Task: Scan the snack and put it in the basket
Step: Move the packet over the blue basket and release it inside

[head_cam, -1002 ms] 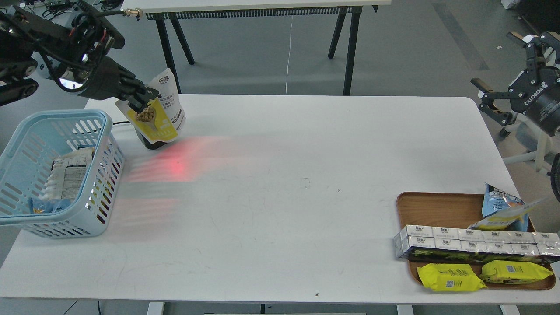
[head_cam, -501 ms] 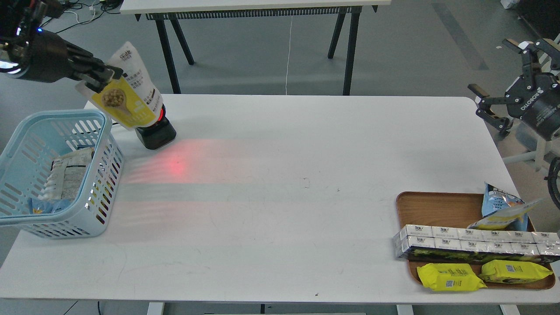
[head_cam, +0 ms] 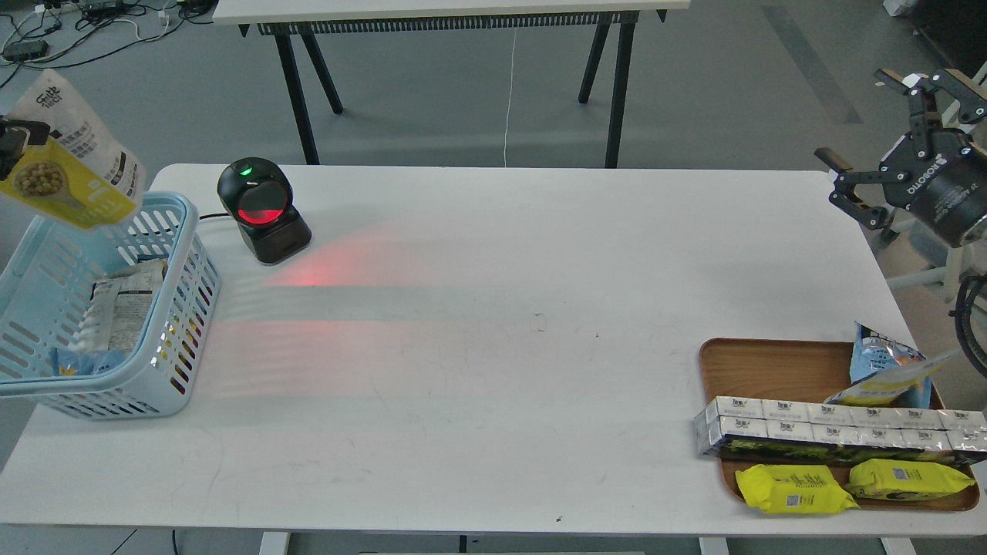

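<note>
The snack (head_cam: 73,166), a yellow-and-white pouch picturing brown nuts, hangs tilted in the air above the far left corner of the light blue basket (head_cam: 202,266). My left gripper (head_cam: 9,144) shows only as a small dark part at the left edge, shut on the pouch's left side. My right gripper (head_cam: 879,139) is open and empty, off the table's far right edge. The basket stands on the table's left end and holds a white packet (head_cam: 123,304) and a bluish pouch.
A black barcode scanner (head_cam: 262,210) with a red window stands just right of the basket and casts red light on the table. A brown wooden tray (head_cam: 771,362) at front right holds white boxes, two yellow packets, a blue pouch and a yellow-and-white pouch. Another table stands behind.
My left gripper has carried the snack left and up, from in front of the scanner to above the basket. The scanner is now uncovered. The right gripper has shifted slightly.
</note>
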